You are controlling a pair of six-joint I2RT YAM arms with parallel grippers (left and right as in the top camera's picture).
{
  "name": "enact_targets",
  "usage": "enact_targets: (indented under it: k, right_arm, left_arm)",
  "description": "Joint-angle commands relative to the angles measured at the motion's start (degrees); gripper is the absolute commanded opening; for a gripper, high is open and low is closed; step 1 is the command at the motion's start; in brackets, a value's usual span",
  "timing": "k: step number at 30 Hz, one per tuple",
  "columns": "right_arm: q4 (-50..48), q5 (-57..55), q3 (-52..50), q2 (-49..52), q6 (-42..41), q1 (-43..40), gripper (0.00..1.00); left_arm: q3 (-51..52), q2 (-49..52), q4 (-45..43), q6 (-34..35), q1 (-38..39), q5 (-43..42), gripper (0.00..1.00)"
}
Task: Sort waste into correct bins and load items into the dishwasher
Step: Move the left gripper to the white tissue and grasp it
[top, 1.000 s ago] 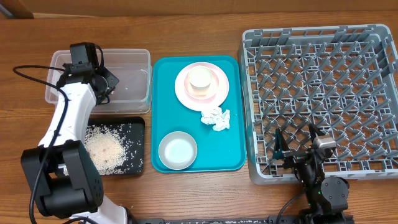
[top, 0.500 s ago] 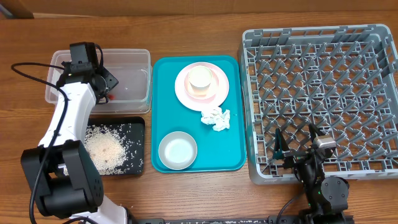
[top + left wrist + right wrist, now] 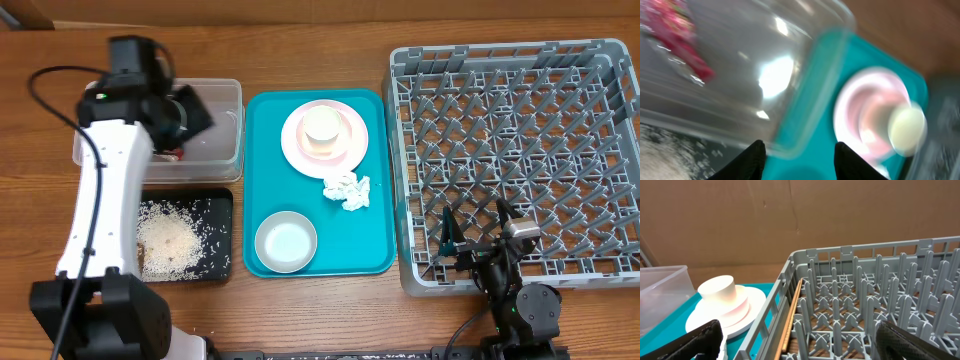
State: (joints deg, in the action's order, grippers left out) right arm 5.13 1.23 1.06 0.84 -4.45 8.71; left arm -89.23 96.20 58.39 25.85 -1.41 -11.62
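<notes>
Dish rack (image 3: 515,160): bench's right side, no dishes loaded, room everywhere.
Teal tray (image 3: 375,230): centre; cup (image 3: 323,128) on plate (image 3: 295,140), bowl (image 3: 286,242), napkin (image 3: 347,190) awaiting sorting.
Clear tub (image 3: 225,100): wrapper (image 3: 682,37) inside, loose.
Black tray (image 3: 215,255): rice (image 3: 165,240) inside.
Left gripper (image 3: 800,147): apart, empty, over tub's rim, open path trayward.
Right gripper (image 3: 800,340): wide apart, empty, at rack's near edge.

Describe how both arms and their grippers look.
The left arm has white links, black joints and a looping black cable. The right arm looks black, with a small silver part. Both the left gripper and right gripper have black fingers.
</notes>
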Motion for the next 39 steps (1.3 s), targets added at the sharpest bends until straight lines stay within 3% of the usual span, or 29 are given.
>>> enact_targets:
  k: [1,8,14,19,34,39]
  right_arm:
    - [-0.44,-0.13,-0.61,-0.68,-0.11,0.24,1.0]
    - [-0.44,-0.13,-0.61,-0.68,-0.11,0.24,1.0]
    - [-0.44,-0.13,-0.61,-0.68,-0.11,0.24,1.0]
    - [-0.44,-0.13,-0.61,-0.68,-0.11,0.24,1.0]
    - [-0.44,-0.13,-0.61,-0.68,-0.11,0.24,1.0]
    - [-0.44,-0.13,-0.61,-0.68,-0.11,0.24,1.0]
  left_arm:
    - [-0.72,-0.42,2.03,-6.12,6.47,-4.28,0.5]
    - [0.26,0.26,2.32,-7.5,20.52,2.1,0.68]
    - [0.35,2.38,0.07,-7.43,30.25,7.37,0.7]
    - [0.35,5.73,-3.19,-7.41,35.65,7.65,0.79]
    - [0.35,19.21,-10.62,-5.03,38.58,10.32,0.8]
    - [0.35,22.62,-10.64,-3.54,38.69,6.64,0.78]
